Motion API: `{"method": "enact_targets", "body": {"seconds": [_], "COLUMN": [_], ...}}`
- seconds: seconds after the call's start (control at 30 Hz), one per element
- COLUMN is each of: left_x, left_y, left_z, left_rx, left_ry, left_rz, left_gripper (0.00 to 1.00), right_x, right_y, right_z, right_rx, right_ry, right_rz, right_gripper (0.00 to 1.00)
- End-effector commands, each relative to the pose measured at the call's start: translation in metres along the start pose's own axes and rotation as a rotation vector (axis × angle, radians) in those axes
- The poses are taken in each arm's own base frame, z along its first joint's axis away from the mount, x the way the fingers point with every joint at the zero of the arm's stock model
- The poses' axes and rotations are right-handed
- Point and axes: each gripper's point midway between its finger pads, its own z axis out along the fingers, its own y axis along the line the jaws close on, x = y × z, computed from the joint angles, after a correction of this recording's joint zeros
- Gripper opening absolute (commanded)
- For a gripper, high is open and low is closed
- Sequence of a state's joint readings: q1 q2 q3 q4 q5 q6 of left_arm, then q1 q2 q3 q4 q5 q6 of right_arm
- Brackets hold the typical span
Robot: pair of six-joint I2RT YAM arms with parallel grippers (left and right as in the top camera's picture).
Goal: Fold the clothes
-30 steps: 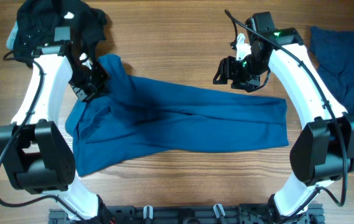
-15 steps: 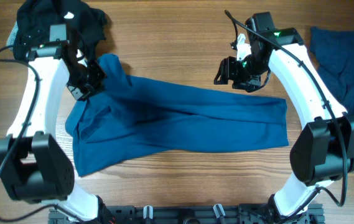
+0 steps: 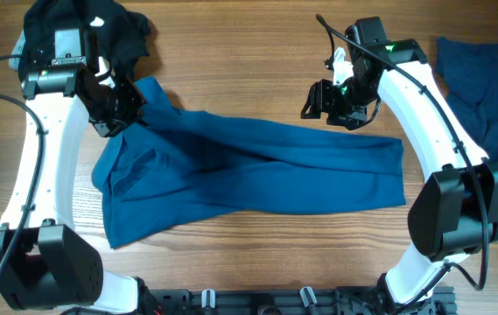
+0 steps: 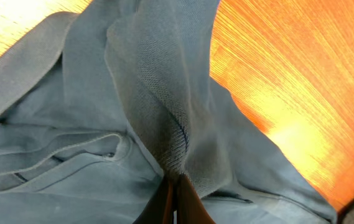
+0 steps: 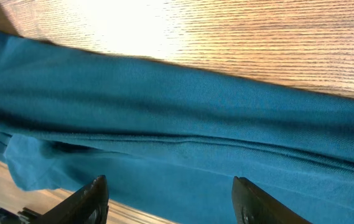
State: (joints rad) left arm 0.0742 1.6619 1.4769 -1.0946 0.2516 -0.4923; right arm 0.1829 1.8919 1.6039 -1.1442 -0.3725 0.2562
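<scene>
A teal-blue garment (image 3: pixel 257 171) lies spread across the middle of the wooden table, folded lengthwise, with its wider end at the lower left. My left gripper (image 3: pixel 126 112) is shut on a ribbed fold of this garment (image 4: pixel 170 137) at its upper left corner and lifts that corner a little. My right gripper (image 3: pixel 319 101) is open and empty, hovering just above the garment's upper right edge (image 5: pixel 183 118); its fingers (image 5: pixel 170 196) do not touch the cloth.
A black garment (image 3: pixel 82 31) is bunched at the back left corner. Another dark blue cloth (image 3: pixel 489 96) lies at the right edge of the table. Bare wood (image 3: pixel 231 52) shows behind the garment.
My left gripper has drawn the garment's upper left corner up and slightly left, and the left arm has swung outward. The right arm has not moved.
</scene>
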Motion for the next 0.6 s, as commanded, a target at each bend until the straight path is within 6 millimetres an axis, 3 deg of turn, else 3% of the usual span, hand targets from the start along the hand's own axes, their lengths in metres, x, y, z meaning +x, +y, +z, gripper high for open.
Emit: {"method": "enact_targets", "body": {"seconds": [0.0,0.57], "left_x": [0.003,0.01], "left_y": [-0.006,0.013], "left_z": [-0.01,-0.011], "left_rx": [0.026,-0.076], "left_ry": [-0.003,0.003], "left_rz": [-0.005,-0.053], "left_gripper": [0.04,0.04], "right_x": [0.004,0.003], "right_y": [0.002,0.002], "right_z": [-0.004,-0.004], "right_rx": [0.011,0.011], "right_ry": [-0.008,-0.011], "right_rz": [-0.031,-0.032], "right_gripper": [0.64,0.65]}}
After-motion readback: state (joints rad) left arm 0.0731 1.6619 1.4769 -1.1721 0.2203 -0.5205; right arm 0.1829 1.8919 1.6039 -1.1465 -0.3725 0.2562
